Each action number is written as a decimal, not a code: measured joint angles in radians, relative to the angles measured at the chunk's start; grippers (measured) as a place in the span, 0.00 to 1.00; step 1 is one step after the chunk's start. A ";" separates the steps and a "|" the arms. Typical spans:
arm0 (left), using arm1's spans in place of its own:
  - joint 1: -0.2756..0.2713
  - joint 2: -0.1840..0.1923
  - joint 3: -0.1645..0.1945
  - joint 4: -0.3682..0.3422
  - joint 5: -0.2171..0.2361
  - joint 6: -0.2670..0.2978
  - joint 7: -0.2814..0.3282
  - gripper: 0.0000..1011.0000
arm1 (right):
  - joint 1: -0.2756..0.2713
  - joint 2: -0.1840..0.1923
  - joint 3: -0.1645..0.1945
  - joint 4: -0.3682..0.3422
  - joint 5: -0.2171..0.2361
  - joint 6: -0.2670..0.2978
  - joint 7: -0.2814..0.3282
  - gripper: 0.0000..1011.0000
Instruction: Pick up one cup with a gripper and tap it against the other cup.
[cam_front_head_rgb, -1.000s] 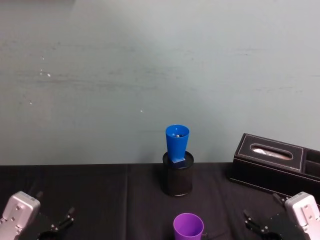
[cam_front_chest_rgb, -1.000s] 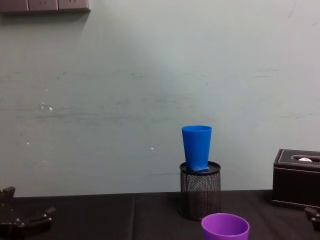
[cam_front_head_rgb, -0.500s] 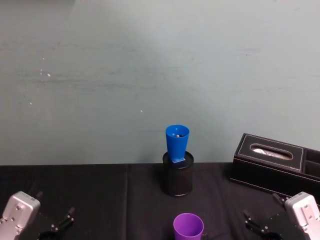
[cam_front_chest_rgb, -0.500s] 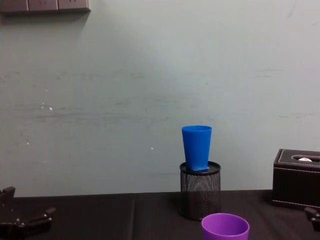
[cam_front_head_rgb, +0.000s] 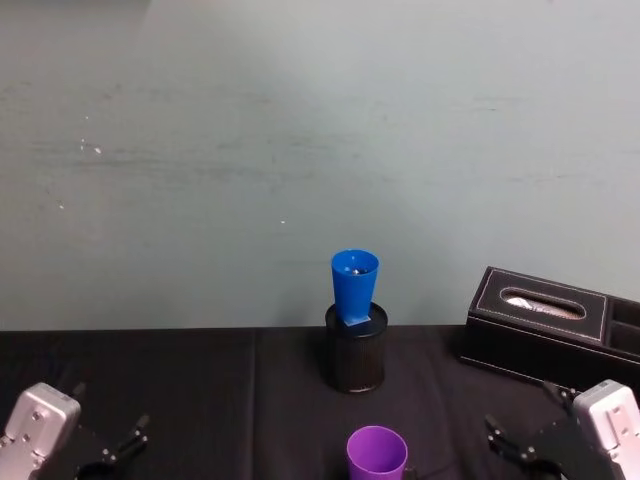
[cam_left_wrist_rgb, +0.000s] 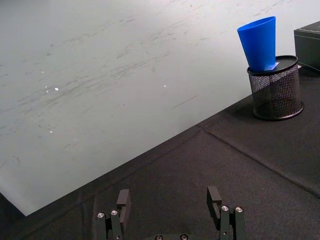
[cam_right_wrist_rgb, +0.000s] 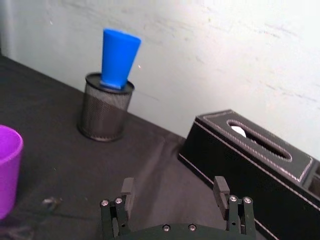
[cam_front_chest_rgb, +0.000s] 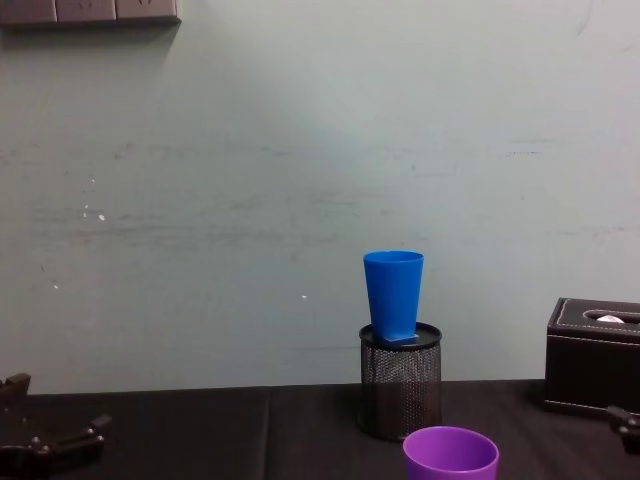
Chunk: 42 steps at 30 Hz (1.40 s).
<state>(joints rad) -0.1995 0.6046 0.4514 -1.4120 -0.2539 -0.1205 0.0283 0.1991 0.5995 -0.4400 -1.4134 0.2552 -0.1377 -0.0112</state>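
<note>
The purple cup (cam_front_head_rgb: 377, 455) stands upright on the black tablecloth at the near middle, also seen in the chest view (cam_front_chest_rgb: 450, 456) and the right wrist view (cam_right_wrist_rgb: 7, 169). Behind it, the blue cup (cam_front_head_rgb: 355, 285) sits upright on top of a black mesh pen holder (cam_front_head_rgb: 355, 360), slightly tilted. My right gripper (cam_right_wrist_rgb: 174, 192) is low at the near right, open and empty, with the purple cup off to its left. Low at the near left, my left gripper (cam_left_wrist_rgb: 168, 199) is also open and empty, far from both cups.
A black tissue box (cam_front_head_rgb: 550, 318) lies at the back right, close to the right gripper. A pale green wall rises right behind the table's far edge. Black cloth (cam_front_head_rgb: 200, 380) covers the table.
The right gripper has shifted slightly at the near right. Both cups stay where they were, and the left gripper has barely moved.
</note>
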 joint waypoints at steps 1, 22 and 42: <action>0.000 0.000 0.000 0.000 0.000 0.000 0.000 0.99 | 0.000 0.000 0.000 0.000 0.000 0.000 0.000 0.99; 0.000 0.000 0.000 0.000 0.000 0.000 0.000 0.99 | -0.096 0.073 0.082 -0.172 0.180 0.054 0.281 0.99; 0.000 0.000 0.000 0.000 0.000 0.000 0.000 0.99 | -0.088 0.009 0.022 -0.137 0.208 0.129 0.481 0.99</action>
<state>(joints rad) -0.1995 0.6047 0.4514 -1.4120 -0.2539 -0.1205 0.0283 0.1106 0.6088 -0.4176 -1.5501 0.4630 -0.0086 0.4700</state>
